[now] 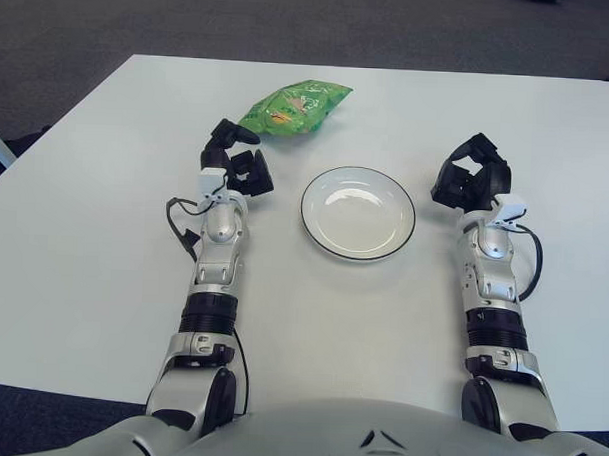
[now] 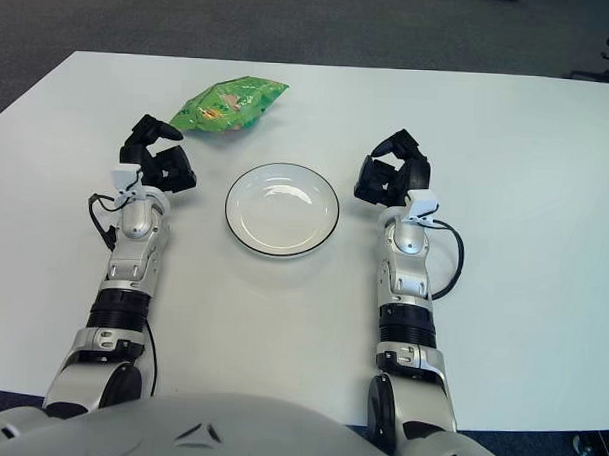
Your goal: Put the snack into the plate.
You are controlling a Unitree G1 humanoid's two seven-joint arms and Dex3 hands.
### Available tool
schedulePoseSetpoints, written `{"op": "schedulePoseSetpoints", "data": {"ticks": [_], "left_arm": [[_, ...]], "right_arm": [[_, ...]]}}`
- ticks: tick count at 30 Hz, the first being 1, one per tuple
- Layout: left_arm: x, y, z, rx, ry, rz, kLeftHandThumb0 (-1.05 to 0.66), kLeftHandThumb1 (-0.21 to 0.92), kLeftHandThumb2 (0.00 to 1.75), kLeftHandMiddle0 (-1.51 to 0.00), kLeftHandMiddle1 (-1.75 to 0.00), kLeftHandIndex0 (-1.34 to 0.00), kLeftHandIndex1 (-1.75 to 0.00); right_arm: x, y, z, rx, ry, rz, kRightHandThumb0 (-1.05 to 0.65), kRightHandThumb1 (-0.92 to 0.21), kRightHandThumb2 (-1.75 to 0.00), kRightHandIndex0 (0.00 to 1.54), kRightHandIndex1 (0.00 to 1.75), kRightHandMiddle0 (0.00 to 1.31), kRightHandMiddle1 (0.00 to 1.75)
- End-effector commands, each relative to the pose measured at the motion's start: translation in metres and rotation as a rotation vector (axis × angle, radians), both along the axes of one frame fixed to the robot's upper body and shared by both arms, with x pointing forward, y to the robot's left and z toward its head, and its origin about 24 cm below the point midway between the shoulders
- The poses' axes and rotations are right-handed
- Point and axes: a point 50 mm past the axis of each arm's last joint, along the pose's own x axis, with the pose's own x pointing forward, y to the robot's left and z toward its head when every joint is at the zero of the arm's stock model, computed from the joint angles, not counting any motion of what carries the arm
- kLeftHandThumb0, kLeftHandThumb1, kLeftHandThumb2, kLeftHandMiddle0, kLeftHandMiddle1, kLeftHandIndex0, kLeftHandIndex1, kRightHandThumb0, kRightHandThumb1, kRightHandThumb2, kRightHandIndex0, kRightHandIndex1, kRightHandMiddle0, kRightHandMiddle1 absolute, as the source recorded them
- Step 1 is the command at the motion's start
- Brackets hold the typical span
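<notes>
Just beyond the robot's black three-fingered left hand (image 1: pixel 235 158), toward the far edge of the white table (image 1: pixel 104 231), lies the green crinkled foil snack bag (image 1: pixel 294 107). It sits flat on the tabletop, well clear of the round white plate with a thin dark rim (image 1: pixel 357 212), which holds nothing yet. The bag's long axis runs on a slant, from its lower end nearest the left hand up and away to the right, so the near corner points almost straight at that hand's uppermost fingertip. The fingertip shows close to that corner, but whether they touch I cannot tell.

That hand's fingers are spread and relaxed, gripping nothing. The black three-fingered right hand (image 1: pixel 471 174) shows on the right side of the plate, its fingers loosely curved and also empty, and it is much farther from the bag, with the plate between them.

My judgement is that the left hand should do the pick: a short reach forward and slightly to the right, closing across the bag's narrow width, then a carry back and rightward to the plate
</notes>
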Motion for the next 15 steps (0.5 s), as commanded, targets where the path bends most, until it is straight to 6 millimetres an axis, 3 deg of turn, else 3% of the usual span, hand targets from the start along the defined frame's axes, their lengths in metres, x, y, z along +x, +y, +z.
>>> {"op": "schedulePoseSetpoints", "data": {"ticks": [1,15], "left_arm": [[-0.011,0.012,-0.024,0.113,0.083,0.024,-0.52,0.22,1.44,-1.33,-1.75,-0.69,-1.75],[-0.004,0.016,0.001,0.415,-0.036,0.019,-0.49,0.28,1.37,-1.29,-1.75,-0.64,-1.75]], "right_arm": [[-0.025,-0.004,-0.048,0.035,0.181,-0.027,-0.52,-0.21,-1.44,1.31,1.75,0.7,1.75],[-0.024,-0.005,-0.049,0.037,0.183,-0.023,-0.52,-0.21,-1.44,1.32,1.75,0.7,1.75]]}}
